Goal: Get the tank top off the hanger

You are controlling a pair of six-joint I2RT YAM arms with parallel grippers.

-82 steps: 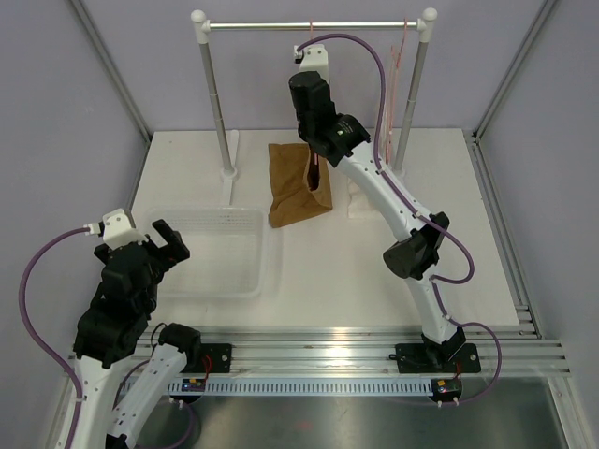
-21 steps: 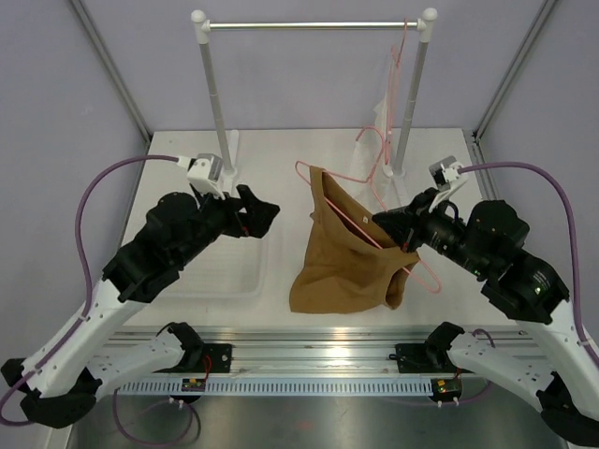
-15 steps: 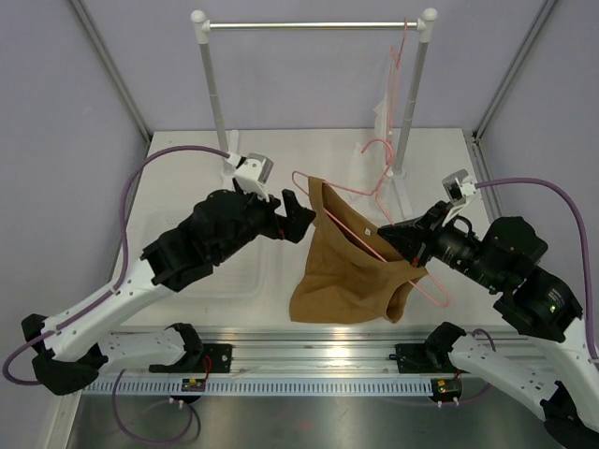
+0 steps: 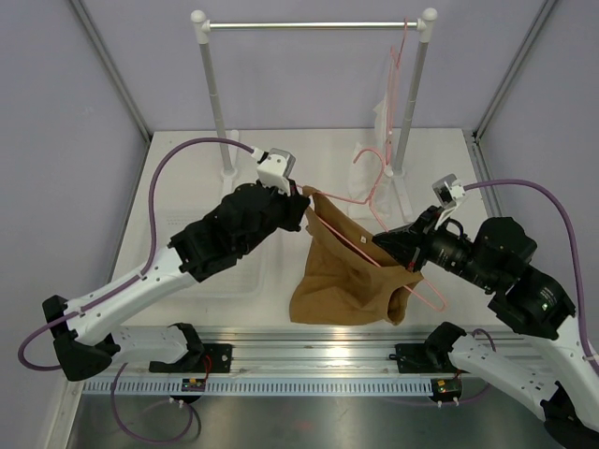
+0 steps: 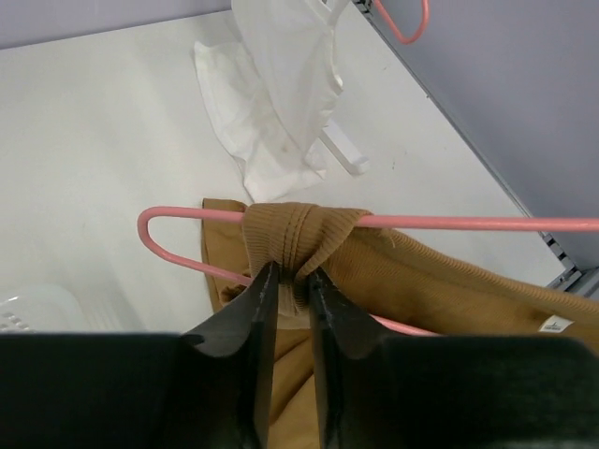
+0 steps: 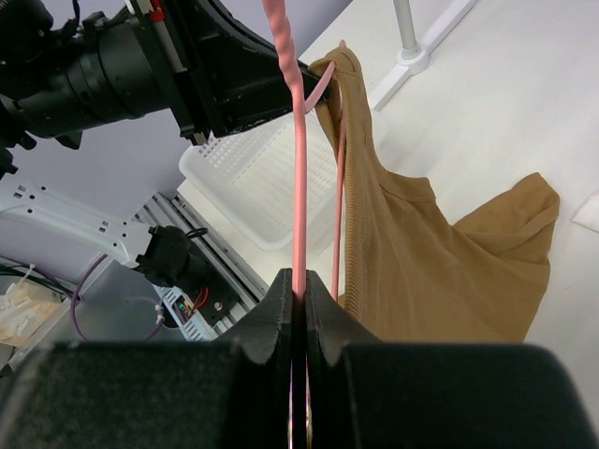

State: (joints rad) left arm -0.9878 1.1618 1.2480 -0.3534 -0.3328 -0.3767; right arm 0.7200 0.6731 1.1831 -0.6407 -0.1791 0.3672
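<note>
tan tank top [image 4: 342, 276] droops from tilted pink hanger [image 5: 468, 223]; strap seemingly bunched at corner

Left arm [image 4: 220, 241] reaches toward one o'clock, black left gripper [image 5: 292, 274] pinching tan-brown cloth tank top [image 5: 301, 229]. Right gripper [image 6: 299, 285], pointing ten o'clock, clamps thin pink wire hanger [image 6: 299, 178].

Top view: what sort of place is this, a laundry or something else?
Probably a robotics lab bench: left arm and right arm bolted at a white table, a small clothes rail, a tank top on a pink hanger.
</note>
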